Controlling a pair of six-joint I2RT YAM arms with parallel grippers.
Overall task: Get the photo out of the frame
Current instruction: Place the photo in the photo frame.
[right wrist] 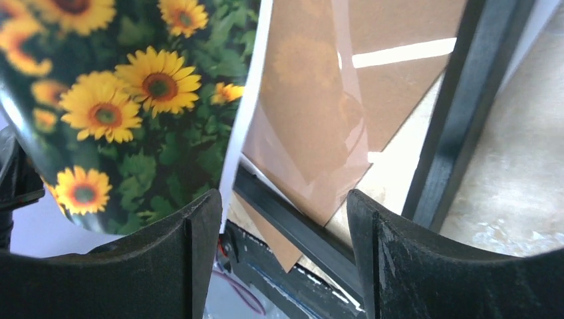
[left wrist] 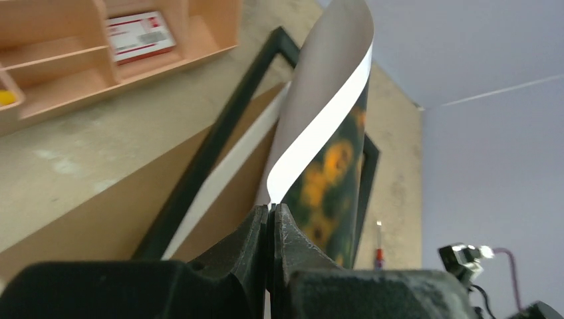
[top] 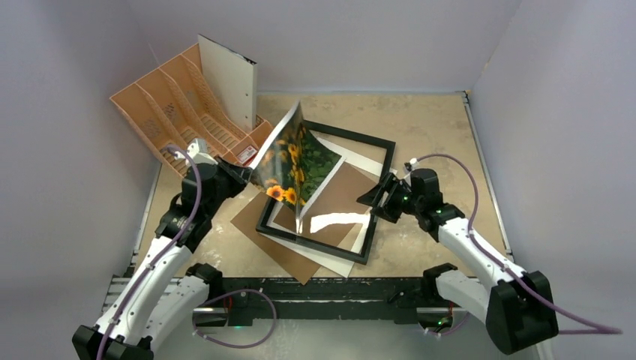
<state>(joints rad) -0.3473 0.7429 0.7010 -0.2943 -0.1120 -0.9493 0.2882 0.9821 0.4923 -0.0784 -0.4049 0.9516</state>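
While the left gripper (left wrist: pixel 271 226) pinches the photo (top: pixel 289 161) by its white-strip edge, jaws closed tight on the paper, the print stands lifted over the left side of the frame (top: pixel 352 133), bowed into a curl with the sunflowers facing right

- Grip on the edge strip, probably so the print can be peeled up out of the opening
- Lower edge of the print dips toward the frame's opening; cannot tell whether it touches there or hangs free
- Frame lies flat mid-table, skewed to the table's edges; a sheen inside suggests glazing
- Right gripper (right wrist: pixel 284 206) hovers just beside the frame's right bar, jaws parted and holding nothing; likely placed to steady the frame if the print drags it
- Brown backing board (top: pixel 262 240) under the frame, jutting toward the table's near-left
- White sheet (top: pixel 366 160) also under it, showing past the frame's near edge
- Orange file organiser (top: pixel 161 105) at the table's (top: pixel 435 127) far-left corner, close behind the left arm; it limits room to swing the print leftward
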